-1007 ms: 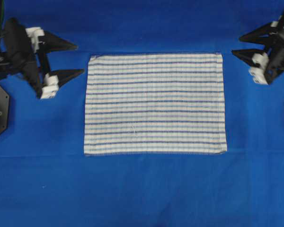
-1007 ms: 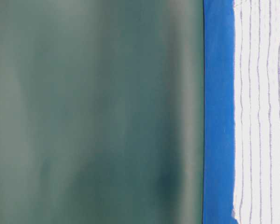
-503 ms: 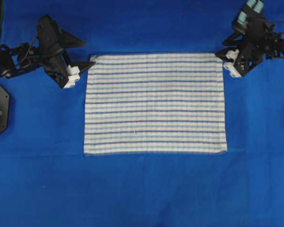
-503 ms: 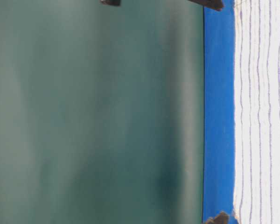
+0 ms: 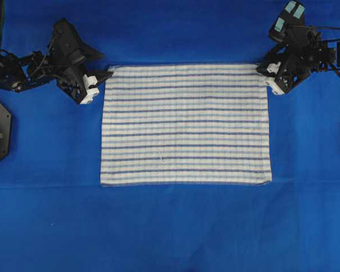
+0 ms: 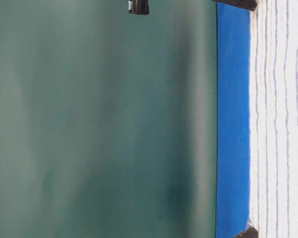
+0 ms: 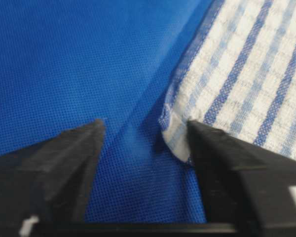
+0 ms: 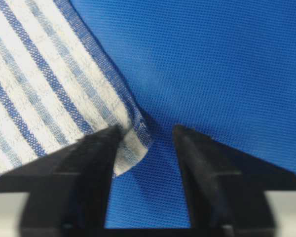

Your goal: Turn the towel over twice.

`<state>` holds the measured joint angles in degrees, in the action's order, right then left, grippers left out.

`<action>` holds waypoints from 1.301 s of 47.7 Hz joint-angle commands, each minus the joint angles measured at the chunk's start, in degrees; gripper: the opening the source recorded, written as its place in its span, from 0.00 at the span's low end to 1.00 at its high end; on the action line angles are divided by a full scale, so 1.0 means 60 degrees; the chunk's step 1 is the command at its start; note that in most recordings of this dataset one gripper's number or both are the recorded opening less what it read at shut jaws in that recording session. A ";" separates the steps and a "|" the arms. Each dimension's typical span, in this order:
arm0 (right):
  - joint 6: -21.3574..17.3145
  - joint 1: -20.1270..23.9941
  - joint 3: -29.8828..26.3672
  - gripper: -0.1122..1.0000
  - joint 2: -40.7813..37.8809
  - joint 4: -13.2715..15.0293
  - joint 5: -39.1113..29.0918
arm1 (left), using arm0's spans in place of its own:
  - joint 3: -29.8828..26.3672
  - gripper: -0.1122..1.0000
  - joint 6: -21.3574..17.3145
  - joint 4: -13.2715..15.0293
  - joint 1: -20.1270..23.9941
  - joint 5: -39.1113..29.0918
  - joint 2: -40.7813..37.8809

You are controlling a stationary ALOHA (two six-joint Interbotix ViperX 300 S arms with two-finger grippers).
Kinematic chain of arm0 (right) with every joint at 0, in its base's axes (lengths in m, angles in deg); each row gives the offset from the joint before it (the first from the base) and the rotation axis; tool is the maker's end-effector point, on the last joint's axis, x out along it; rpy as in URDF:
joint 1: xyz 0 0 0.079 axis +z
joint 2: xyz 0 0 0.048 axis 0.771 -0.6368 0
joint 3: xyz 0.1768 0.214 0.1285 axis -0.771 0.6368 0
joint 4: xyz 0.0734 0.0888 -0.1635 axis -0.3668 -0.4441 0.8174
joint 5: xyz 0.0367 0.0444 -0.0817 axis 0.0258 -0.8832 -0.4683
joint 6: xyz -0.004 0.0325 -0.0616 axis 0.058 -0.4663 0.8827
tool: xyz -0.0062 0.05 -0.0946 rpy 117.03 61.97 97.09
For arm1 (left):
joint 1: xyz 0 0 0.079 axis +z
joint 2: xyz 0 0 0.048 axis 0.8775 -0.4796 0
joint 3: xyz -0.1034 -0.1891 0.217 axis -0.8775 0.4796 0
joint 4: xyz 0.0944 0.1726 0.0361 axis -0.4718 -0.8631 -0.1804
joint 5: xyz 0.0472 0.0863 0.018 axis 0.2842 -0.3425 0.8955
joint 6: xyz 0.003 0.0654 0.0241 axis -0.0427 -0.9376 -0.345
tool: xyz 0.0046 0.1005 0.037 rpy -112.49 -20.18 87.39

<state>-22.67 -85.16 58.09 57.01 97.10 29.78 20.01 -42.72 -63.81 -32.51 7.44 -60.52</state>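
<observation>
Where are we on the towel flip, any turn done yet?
No turn looks done: the towel lies flat and spread on the blue covering. In hand: the left tool and right tool each straddle a far corner, jaws apart, not yet pinching. Left: grip both corners, then both turn-overs.

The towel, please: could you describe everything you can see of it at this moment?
The towel is a rectangular white woven cloth with dark and light blue stripes, lying flat and spread out on the blue table covering. Its two far corners curl up slightly. The left gripper straddles one corner, the right gripper the other, each with one finger on the cloth and jaws not yet closed.
</observation>
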 commanded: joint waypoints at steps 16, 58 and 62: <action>0.0044 -0.0044 -0.0117 0.15 0.0073 0.0015 0.0044 | -0.0322 0.13 -0.0015 -0.0015 0.0029 -0.0732 -0.0117; 0.0059 -0.0615 -0.1304 0.15 0.3750 0.0015 -0.2607 | -0.1274 0.13 -0.1655 -0.0015 0.1055 -0.3926 0.5654; 0.0059 -0.0601 -0.1421 0.15 0.4321 0.0029 -0.2871 | -0.1436 0.13 -0.1670 -0.0015 0.1055 -0.4175 0.6313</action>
<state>-22.41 -88.33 51.23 79.78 97.10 13.87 13.24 -52.83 -64.07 -26.71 -16.81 -26.07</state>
